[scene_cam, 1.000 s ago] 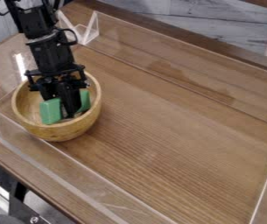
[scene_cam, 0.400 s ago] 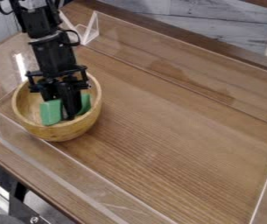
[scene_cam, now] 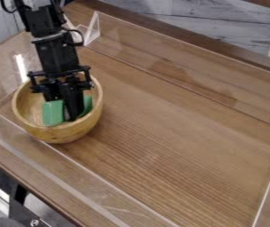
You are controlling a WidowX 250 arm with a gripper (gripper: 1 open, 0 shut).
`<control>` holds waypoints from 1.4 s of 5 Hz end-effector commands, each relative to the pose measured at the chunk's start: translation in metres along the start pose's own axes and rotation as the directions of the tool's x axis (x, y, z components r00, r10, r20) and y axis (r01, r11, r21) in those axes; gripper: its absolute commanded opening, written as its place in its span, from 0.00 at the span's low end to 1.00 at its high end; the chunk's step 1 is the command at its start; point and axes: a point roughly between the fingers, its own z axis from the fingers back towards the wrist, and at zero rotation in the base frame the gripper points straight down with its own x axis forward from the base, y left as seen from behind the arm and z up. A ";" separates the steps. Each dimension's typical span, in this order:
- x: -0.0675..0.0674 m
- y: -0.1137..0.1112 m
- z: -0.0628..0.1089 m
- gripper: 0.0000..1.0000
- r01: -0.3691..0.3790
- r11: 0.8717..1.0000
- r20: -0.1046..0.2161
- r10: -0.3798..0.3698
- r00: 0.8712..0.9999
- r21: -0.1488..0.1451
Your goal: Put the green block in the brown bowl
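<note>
Camera view: claw (scene_cam: 64, 99) reaches down into brown bowl (scene_cam: 31, 125), fingers clamped on green block (scene_cam: 54, 112); block sits upright between them, inside the bowl's hollow.

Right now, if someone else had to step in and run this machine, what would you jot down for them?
Gripper: lowered into the brown bowl, jaws closed around the green block; not let go yet.
Green block: standing on end inside the bowl's hollow, between the jaws. Whether it rests on the bowl's floor cannot be told from this view.
Brown bowl: at the left side of the wooden table, upright.
Done: block picked up and brought into the bowl.
Left: open the jaws to release the block, then lift the arm clear of the bowl, probably straight up so it doesn't catch the rim.
</note>
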 end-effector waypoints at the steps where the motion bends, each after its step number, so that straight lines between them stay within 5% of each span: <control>1: 0.004 -0.003 0.013 0.00 0.015 1.000 0.022 -0.015 1.000 0.022; 7: 0.001 -0.011 0.018 0.00 0.004 1.000 -0.037 -0.003 0.999 0.017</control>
